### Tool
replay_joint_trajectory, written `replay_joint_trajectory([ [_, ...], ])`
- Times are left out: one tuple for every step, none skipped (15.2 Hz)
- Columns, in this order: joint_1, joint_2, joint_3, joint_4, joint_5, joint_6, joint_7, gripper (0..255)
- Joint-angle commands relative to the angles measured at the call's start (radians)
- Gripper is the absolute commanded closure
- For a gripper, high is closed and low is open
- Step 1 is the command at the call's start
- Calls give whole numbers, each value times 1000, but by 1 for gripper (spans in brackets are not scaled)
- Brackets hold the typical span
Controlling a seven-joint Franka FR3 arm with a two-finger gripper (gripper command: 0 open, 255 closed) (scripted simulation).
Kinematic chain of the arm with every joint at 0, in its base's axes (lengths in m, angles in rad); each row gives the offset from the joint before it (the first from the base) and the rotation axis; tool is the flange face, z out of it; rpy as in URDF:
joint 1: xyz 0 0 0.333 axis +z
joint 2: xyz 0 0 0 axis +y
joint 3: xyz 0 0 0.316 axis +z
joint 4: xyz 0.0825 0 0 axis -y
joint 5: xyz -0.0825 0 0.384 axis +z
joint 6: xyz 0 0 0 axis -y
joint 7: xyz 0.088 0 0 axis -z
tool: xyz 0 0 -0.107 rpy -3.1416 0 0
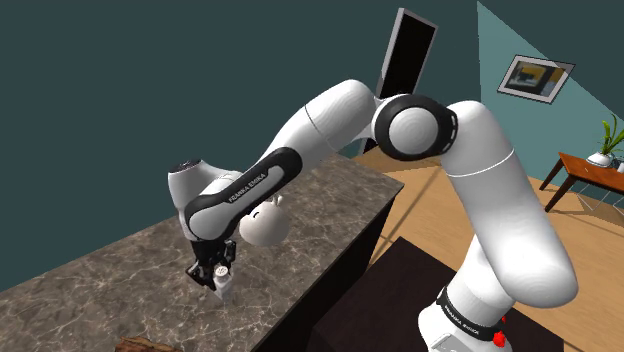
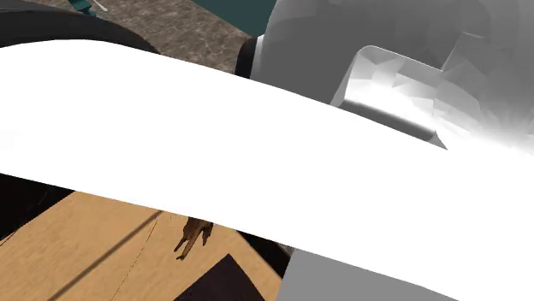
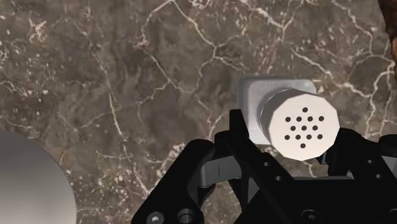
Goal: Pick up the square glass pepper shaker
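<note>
Dark veined marble counter (image 1: pixel 100 290) lay beneath the white Franka arm (image 1: pixel 500 190). Its black gripper (image 1: pixel 214 274) straddled the upright square grey pepper shaker with a perforated cap (image 3: pixel 300 124); whether it was clenched, I could not tell. Grasping was seemingly in hand; next, a firm squeeze and a straight lift.

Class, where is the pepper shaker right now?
The pepper shaker stands on the dark marbled counter directly under the gripper, at the shoulder view's lower left; a pale rounded object sits nearby.
</note>
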Motion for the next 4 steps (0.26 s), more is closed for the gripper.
replay_joint_trajectory([
  [-3,-19,4,-5,4,-14,-1,255],
  [-5,-28,6,-7,6,-21,-2,255],
  [-5,-30,6,-8,6,-22,-2,255],
  [-5,-30,6,-8,6,-23,-2,255],
])
